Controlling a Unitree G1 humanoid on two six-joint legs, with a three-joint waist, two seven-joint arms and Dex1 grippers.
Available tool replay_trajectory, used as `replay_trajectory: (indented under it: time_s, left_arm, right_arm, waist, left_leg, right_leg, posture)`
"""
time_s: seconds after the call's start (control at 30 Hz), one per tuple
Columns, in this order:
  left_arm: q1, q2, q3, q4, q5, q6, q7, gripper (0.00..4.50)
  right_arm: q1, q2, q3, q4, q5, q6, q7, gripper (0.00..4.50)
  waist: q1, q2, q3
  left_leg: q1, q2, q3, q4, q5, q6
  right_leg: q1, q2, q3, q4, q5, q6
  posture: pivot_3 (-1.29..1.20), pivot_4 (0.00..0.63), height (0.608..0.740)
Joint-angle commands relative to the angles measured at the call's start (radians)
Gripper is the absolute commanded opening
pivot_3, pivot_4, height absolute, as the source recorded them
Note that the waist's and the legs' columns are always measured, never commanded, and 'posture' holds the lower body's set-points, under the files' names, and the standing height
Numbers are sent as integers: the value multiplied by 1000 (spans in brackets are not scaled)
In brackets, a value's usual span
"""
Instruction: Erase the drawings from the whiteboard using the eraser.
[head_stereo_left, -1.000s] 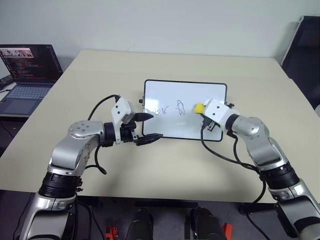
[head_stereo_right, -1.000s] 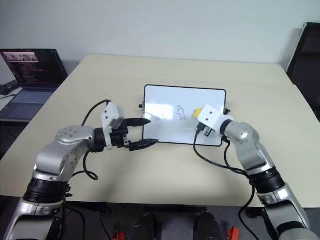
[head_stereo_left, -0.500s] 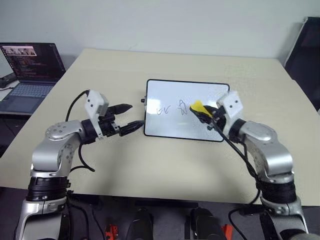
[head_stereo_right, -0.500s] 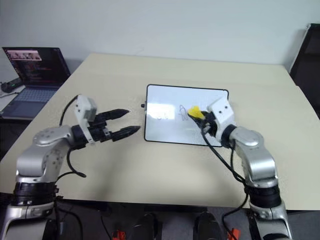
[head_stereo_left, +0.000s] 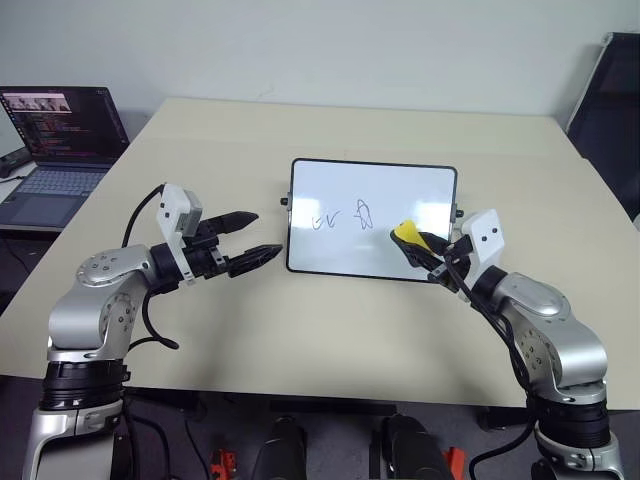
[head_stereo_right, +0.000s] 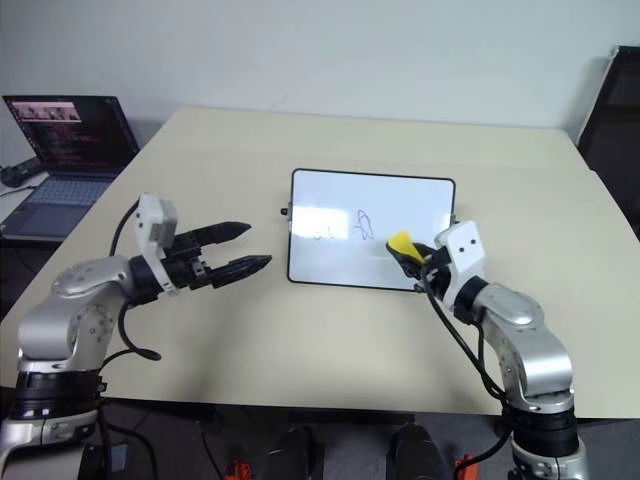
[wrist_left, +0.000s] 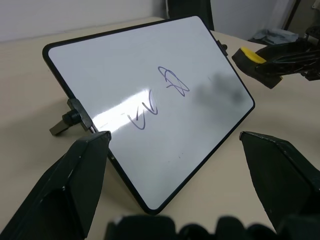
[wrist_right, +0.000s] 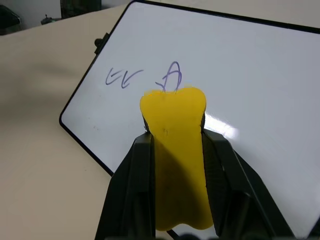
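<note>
Beige table (head_stereo_left: 330, 320), pale wall behind; laptop (head_stereo_left: 55, 140) at 10 o'clock. Whiteboard (head_stereo_left: 400, 190) centre, possibly propped. Right gripper (head_stereo_left: 432, 255) clamps eraser (head_stereo_left: 405, 234); left gripper (head_stereo_left: 262, 235) parted.

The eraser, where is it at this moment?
The eraser is clamped in the right gripper, in front of the lower right part of the whiteboard, to the right of the drawings.

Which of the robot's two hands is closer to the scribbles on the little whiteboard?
The right gripper, holding the yellow eraser just beside the scribbles. The left gripper hangs off the whiteboard's left edge, open.
</note>
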Motion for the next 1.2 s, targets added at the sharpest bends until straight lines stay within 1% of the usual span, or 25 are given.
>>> replay_trajectory:
  time_s: [0.03,0.5,1.03,1.2]
  left_arm:
    - [-15,3,2,-44,-20,-1,1,4500]
    - [-17,-4,-10,-61,-19,-5,19,4500]
    - [-5,-10,-7,-89,-22,-7,39,4500]
    - [-7,-11,-10,-85,-17,-11,35,4500]
  right_arm:
    - [-31,6,4,-28,26,-28,-20,959]
    - [-64,-14,66,10,37,-48,-13,959]
    - [-75,-33,66,25,63,-60,-15,959]
    - [-92,-33,81,36,40,-88,-21,959]
  waist:
    - [0,0,0]
    - [0,0,0]
    - [0,0,0]
    - [0,0,0]
  left_leg:
    - [0,0,0,0,0,0]
    - [0,0,0,0,0,0]
    - [0,0,0,0,0,0]
    - [0,0,0,0,0,0]
  right_leg:
    - [0,0,0,0,0,0]
    - [0,0,0,0,0,0]
    - [0,0,0,0,0,0]
    - [0,0,0,0,0,0]
  posture:
    - [0,150,740]
    - [0,150,740]
    - [0,150,740]
    - [0,150,740]
